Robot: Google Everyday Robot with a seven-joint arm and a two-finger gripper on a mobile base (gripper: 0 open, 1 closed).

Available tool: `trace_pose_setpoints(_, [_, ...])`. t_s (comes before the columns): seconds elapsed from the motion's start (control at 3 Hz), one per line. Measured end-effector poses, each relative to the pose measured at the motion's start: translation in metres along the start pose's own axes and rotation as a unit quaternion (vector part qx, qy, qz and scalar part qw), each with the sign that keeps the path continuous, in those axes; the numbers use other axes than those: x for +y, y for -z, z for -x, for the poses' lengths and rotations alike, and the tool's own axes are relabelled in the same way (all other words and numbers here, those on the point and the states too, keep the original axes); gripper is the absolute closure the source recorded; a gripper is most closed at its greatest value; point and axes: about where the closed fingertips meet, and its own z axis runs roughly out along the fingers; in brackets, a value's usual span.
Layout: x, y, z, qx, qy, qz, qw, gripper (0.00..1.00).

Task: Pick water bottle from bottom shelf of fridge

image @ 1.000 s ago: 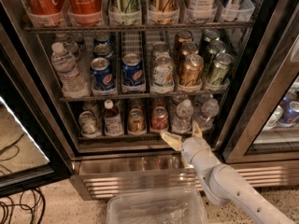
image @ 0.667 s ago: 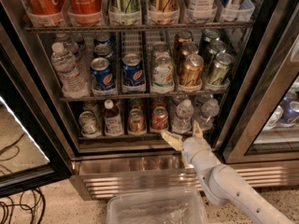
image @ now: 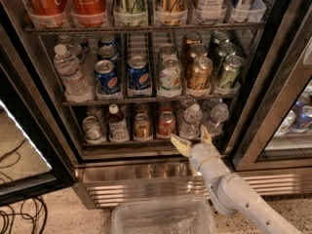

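Very little has changed over the last second. My end effector (image: 192, 139) sits where it was, low in front of the open fridge (image: 146, 191), just outside the front lip of the bottom shelf (image: 122, 152) towards its right end. Its two pale fingers (image: 178, 146) are a little less widely spread than before, holding nothing. I read the arm's stillness as a pause at the pre-grasp pose: the approach looks lined up, but the reach into the lane and the grasp have not begun, so the pick itself is all ahead of me. The water bottle (image: 191, 123) stands upright at the front of its lane, directly behind and just above my spread fingers, apart from them. It is small, clear and ribbed, with a white cap, and the wire rack behind shows through its body. A twin bottle (image: 217, 117) stands in the lane just to its right, and a red can (image: 166, 123) in the lane to its left. With both neighbours so near, I judge there is little room for my fingers to pass either side. The thin ribbed wall will probably give under a hard squeeze.
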Motion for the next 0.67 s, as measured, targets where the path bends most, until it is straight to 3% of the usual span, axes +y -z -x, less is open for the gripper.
trace_pose_setpoints(0.67, [-0.0033,-0.0008,0.0003,-0.006,0.017,-0.011,0.9998,0.23])
